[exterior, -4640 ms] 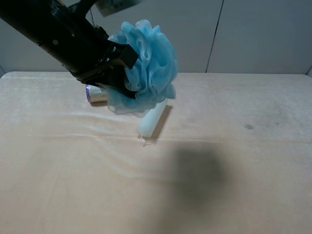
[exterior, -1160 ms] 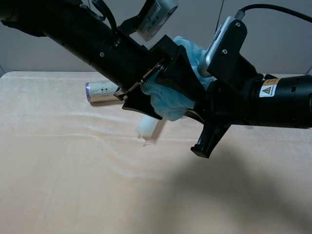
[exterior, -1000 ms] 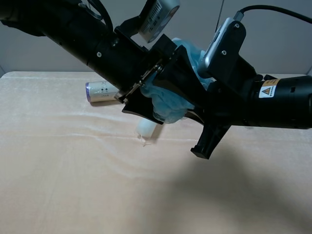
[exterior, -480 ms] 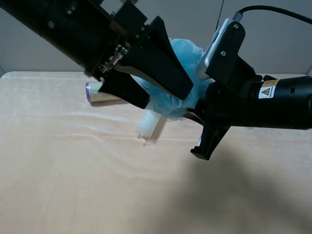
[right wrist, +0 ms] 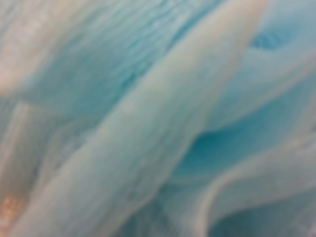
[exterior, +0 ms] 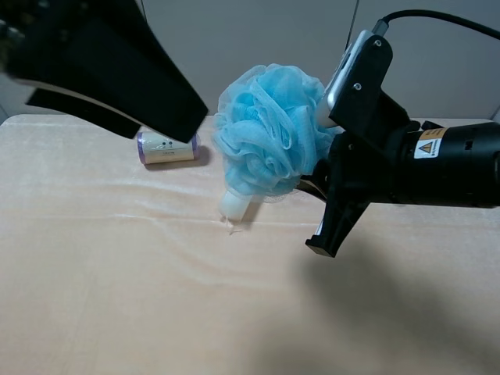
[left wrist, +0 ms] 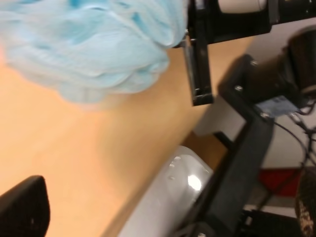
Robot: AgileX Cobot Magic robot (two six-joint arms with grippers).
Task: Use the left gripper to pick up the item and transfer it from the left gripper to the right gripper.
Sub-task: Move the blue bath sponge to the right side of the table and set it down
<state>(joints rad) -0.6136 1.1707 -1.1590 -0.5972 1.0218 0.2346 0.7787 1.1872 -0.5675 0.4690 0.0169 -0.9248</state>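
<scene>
Now the left gripper (exterior: pixel 160 127), wide open, has withdrawn; right gripper (exterior: pixel 311 187) alone clamps the pouf (exterior: pixel 269 129).

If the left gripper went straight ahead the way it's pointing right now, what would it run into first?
Most likely the bath pouf: the left gripper points toward it across an open gap, and its wrist view shows the pouf ahead. Depth is unclear, so it could just miss.
</scene>
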